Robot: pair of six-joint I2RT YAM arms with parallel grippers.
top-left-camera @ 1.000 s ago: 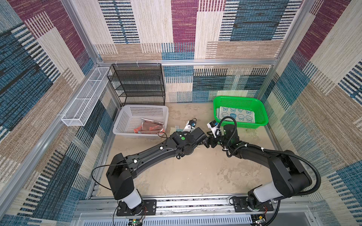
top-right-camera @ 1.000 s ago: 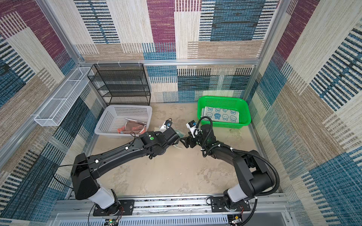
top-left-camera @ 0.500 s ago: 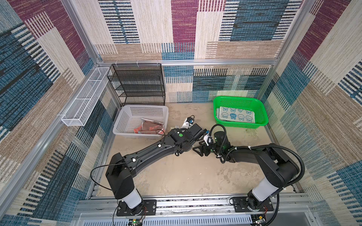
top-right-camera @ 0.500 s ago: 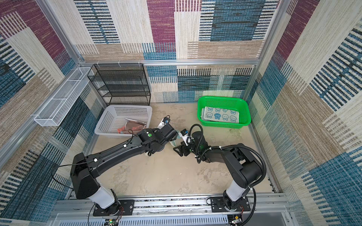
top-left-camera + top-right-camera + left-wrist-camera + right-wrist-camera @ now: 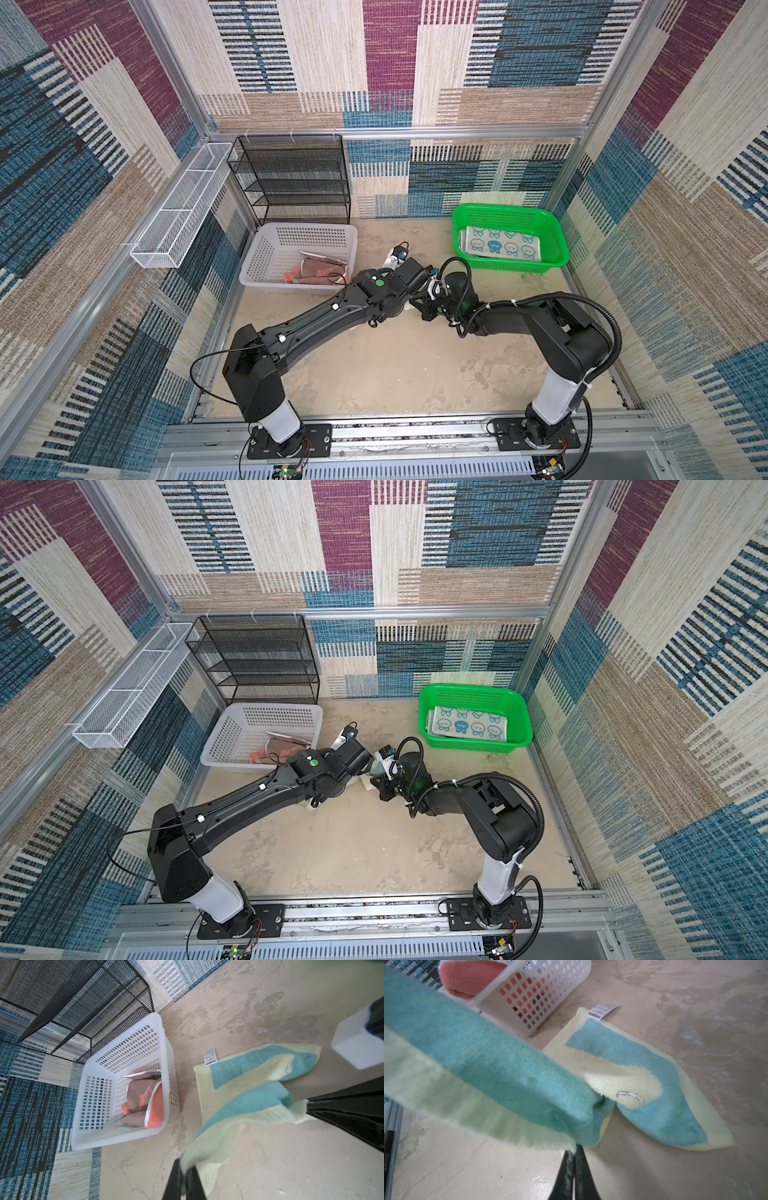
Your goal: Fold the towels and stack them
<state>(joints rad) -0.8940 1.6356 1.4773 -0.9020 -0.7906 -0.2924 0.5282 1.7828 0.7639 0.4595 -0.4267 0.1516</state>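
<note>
Teal towel (image 5: pixel 239 1064) lay partly lifted beside the white basket (image 5: pixel 133 1043). Both the left gripper (image 5: pixel 184 1164) and right gripper (image 5: pixel 574 1150) were clamped on its cream edge.

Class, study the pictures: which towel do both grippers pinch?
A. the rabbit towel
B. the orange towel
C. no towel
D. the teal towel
D: the wrist views show the left gripper and the right gripper each shut on the cream edge of the teal towel; the rabbit towel lies in the green basket, the orange towel in the white basket.
</note>
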